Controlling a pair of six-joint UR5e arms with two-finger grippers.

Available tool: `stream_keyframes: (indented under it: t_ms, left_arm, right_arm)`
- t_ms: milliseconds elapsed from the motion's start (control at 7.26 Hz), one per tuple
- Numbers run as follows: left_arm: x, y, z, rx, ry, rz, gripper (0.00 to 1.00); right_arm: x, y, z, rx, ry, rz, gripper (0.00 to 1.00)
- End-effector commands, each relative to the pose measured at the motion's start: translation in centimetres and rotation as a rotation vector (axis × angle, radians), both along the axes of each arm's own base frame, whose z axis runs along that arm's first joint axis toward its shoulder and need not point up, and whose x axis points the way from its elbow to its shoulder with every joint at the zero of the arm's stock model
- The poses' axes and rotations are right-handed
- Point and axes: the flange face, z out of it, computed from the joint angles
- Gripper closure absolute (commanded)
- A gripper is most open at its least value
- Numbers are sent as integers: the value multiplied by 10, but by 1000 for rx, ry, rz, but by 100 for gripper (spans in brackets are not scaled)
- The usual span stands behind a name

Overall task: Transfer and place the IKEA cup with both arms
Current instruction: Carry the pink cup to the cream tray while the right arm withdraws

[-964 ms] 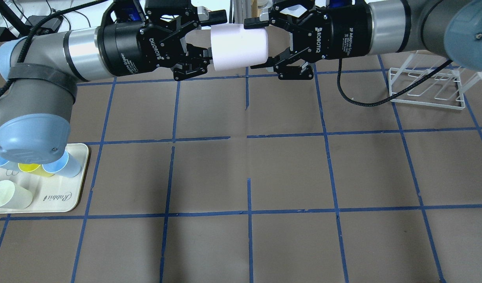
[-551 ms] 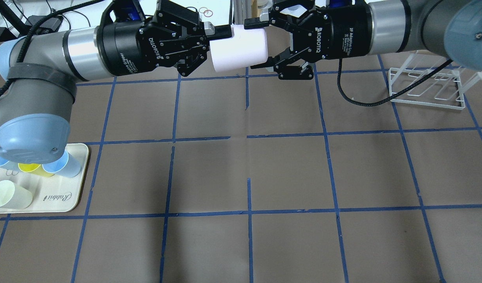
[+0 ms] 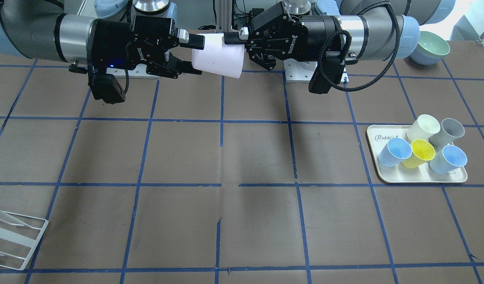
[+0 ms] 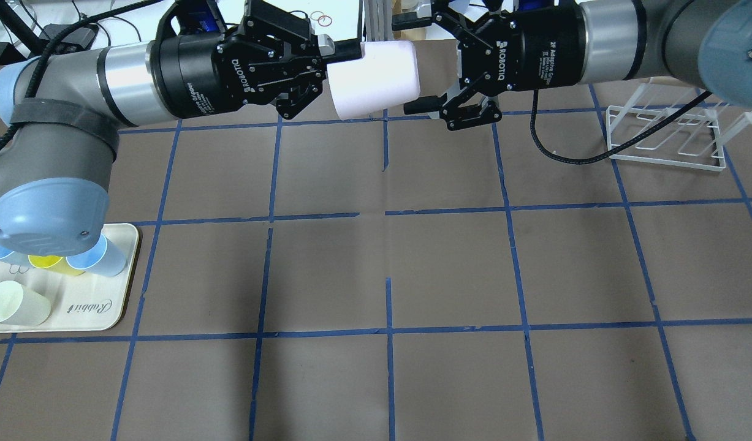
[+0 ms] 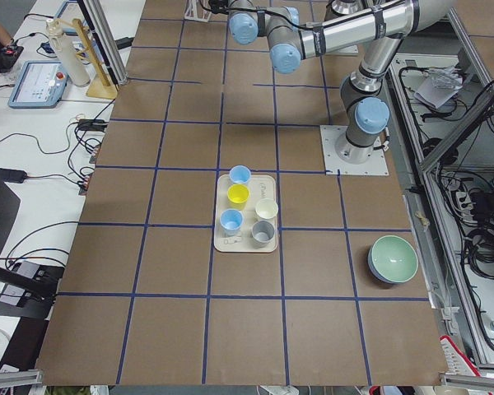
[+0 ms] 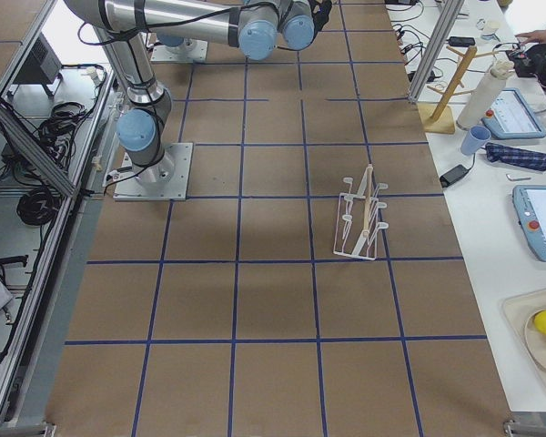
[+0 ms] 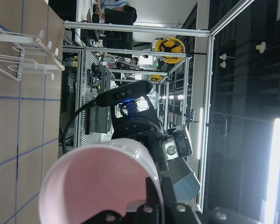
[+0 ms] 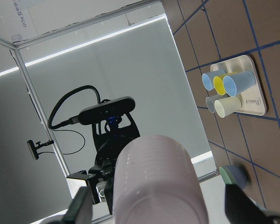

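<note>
The pale pink IKEA cup (image 4: 376,79) hangs on its side in the air over the table's far edge, also in the front view (image 3: 218,59). My left gripper (image 4: 345,52) is shut on its rim, one finger inside the mouth, as the left wrist view shows around the cup (image 7: 98,186). My right gripper (image 4: 414,65) is open, its fingers spread above and below the cup's base end without touching it. The right wrist view shows the cup's closed bottom (image 8: 158,182) between the spread fingers (image 8: 81,205).
A cream tray (image 4: 87,306) at the near left holds light blue, yellow, cream and grey cups; it also shows in the front view (image 3: 419,177). A white wire rack (image 4: 664,131) stands at the far right. Stacked bowls (image 3: 433,45) sit by the left arm's base.
My left gripper has shut on the cup's rim. My right gripper has opened off the cup and drawn back a little to the right. The cup has tilted slightly.
</note>
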Motion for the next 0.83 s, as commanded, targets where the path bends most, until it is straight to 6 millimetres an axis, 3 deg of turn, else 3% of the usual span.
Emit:
stream_keyframes:
  t_ms: [0, 138, 275, 688]
  left_arm:
    - [0, 0, 2, -2, -12, 0, 100]
    - [4, -2, -3, -11, -123, 12, 100]
    - [8, -7, 0, -24, -289, 25, 100]
    - [30, -6, -35, 27, -844, 52, 100]
  right_arm:
    - [-37, -12, 0, 15, 5, -73, 0]
    - [-66, -18, 0, 43, 11, -127, 0]
    - [-75, -15, -1, 40, 74, -103, 0]
    - [-80, 8, -2, -5, 370, 60, 0]
